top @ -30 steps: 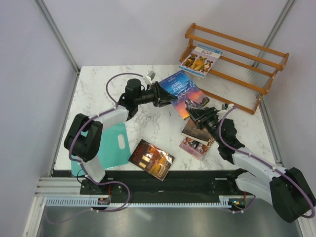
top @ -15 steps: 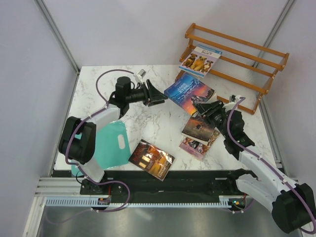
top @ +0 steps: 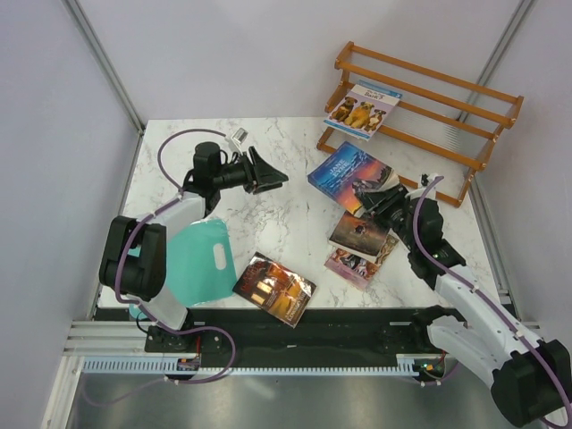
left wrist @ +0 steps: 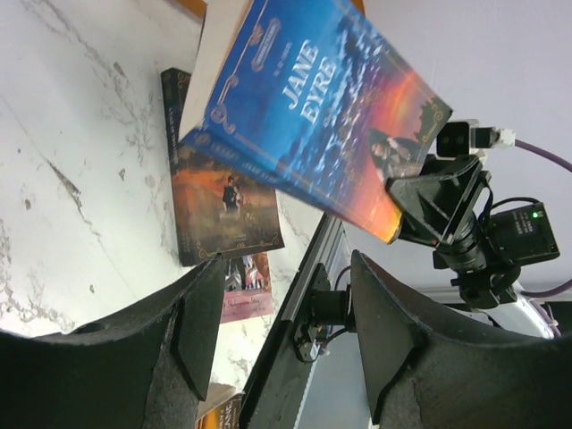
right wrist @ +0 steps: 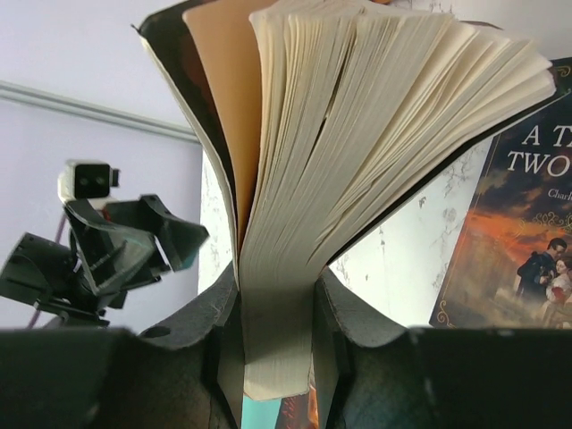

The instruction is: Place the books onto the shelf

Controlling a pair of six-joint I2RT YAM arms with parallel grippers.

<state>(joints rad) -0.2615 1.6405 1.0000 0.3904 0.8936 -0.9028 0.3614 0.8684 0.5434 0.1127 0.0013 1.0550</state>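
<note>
Pinching the blue book (top: 351, 172) that says "JANE EYRE" on its cover, the R gripper (top: 375, 194) holds it by one end, up off the table (top: 295, 223) & tilted. In the R wrist view the pages fan out above the fingers (right wrist: 223, 322). L gripper (top: 268, 176) is part open w/ nothing in it. It is apart from that book, w/ bare marble between them. Shelf (top: 429, 107) stands at the far R corner, its L end near the lifted book. Dog book (top: 362, 109) leans on the shelf's L part; its top writing is too small to read. Dark book (top: 360, 234) lies flat just beside the R gripper. The R wrist view shows "A T…", "TWO…" & "Charl…" on it, the rest cut off. It sits partly on the pink-purple book (top: 350, 266); no words can be read there. Red-brown book (top: 275, 288) lies at the table's near edge, title too blurry. Teal sheet (top: 201, 259) lies by the near L corner. Mid table has bare marble, w/ room all round the L gripper.
</note>
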